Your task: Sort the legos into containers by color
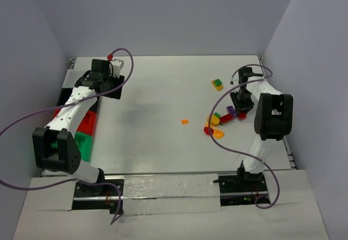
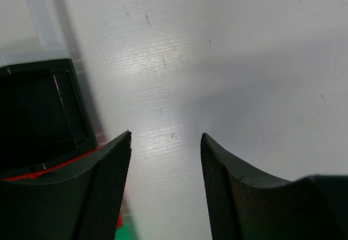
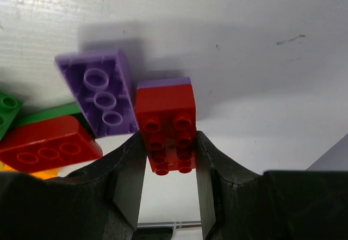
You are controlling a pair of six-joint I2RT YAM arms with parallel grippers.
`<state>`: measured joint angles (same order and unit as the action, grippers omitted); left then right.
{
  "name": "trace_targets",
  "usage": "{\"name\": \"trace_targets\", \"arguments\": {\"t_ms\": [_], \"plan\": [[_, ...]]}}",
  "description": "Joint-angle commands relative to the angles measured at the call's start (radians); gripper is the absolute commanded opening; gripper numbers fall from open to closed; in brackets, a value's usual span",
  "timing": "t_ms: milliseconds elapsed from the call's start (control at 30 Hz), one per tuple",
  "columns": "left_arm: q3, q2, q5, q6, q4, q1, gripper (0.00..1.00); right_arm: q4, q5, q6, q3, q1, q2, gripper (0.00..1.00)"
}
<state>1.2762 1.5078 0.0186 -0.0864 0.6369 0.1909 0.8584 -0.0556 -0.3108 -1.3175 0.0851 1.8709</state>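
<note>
Wide stretch of bare white table (image 1: 157,93) through the middle and the far half, closed in by grey walls (image 1: 163,17) at the back and on both sides. Along the left edge, a row of containers: clear bin (image 2: 35,28) farthest, then black bin (image 2: 38,109), red bin (image 1: 88,121) and green bin (image 1: 84,142) nearest, much of the row hidden under the left arm. Left gripper (image 2: 166,136) above the table just beside the black bin, jaws apart, only bare table between the fingers. On the right, a tight cluster of legos close to the table's right edge, with the right gripper (image 3: 168,134) down among them and clamped on a red brick (image 3: 163,109): one finger pressed against each long side, studs toward the wrist camera, a purple layer showing along the far end. Just beside it on the left, touching or nearly so, a purple brick (image 3: 100,93) lying underside up. Past that, another red brick over green pieces (image 3: 46,115), with a sliver of orange at the edge of the wrist view. Bare table to the right of the held brick and beyond it. Well apart from the cluster, a small orange piece (image 1: 185,122) alone toward the middle, and a green-and-yellow piece (image 1: 217,84) farther back.
</note>
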Motion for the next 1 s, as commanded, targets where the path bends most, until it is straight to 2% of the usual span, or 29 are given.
{"name": "trace_targets", "arguments": {"t_ms": [0, 67, 133, 233, 267, 333, 433, 500, 567, 667, 767, 800, 967], "plan": [[0.034, -0.001, -0.009, 0.01, -0.037, 0.005, 0.6, 0.068, 0.036, -0.029, -0.017, 0.007, -0.128, 0.04], [0.042, -0.006, -0.043, 0.011, -0.03, 0.004, 0.62, 0.111, 0.057, -0.034, -0.059, 0.008, -0.177, 0.0], [0.046, -0.027, -0.088, 0.009, -0.037, 0.001, 0.7, 0.169, 0.167, -0.037, -0.142, 0.008, -0.213, 0.0], [0.046, -0.075, -0.242, -0.003, -0.045, -0.012, 0.81, 0.221, 0.347, -0.019, -0.22, -0.001, -0.238, 0.0], [0.045, -0.097, -0.298, -0.006, -0.053, -0.016, 0.83, 0.227, 0.403, -0.008, -0.26, -0.006, -0.241, 0.0], [0.041, -0.136, -0.508, 0.002, -0.071, -0.024, 0.86, 0.22, 0.57, 0.022, -0.309, -0.037, -0.257, 0.0], [0.022, -0.157, -0.725, 0.04, -0.111, -0.028, 0.89, 0.156, 0.755, 0.081, -0.318, -0.138, -0.264, 0.0], [-0.003, -0.162, -0.833, 0.124, -0.161, -0.028, 0.9, 0.078, 0.837, 0.124, -0.31, -0.215, -0.268, 0.0], [-0.033, -0.161, -0.939, 0.192, -0.24, -0.03, 0.96, 0.008, 0.91, 0.165, -0.298, -0.312, -0.271, 0.0], [-0.079, -0.164, -1.043, 0.287, -0.361, -0.03, 0.99, 0.023, 0.956, 0.147, -0.335, -0.37, -0.246, 0.0], [-0.161, -0.162, -1.157, 0.479, -0.586, -0.025, 0.99, 0.013, 1.049, 0.17, -0.373, -0.445, -0.222, 0.0], [-0.178, -0.163, -1.174, 0.544, -0.624, -0.018, 0.99, 0.013, 1.08, 0.176, -0.382, -0.47, -0.216, 0.0], [-0.252, -0.178, -1.223, 0.661, -0.809, 0.013, 0.99, 0.026, 1.15, 0.177, -0.429, -0.521, -0.184, 0.0]]}}
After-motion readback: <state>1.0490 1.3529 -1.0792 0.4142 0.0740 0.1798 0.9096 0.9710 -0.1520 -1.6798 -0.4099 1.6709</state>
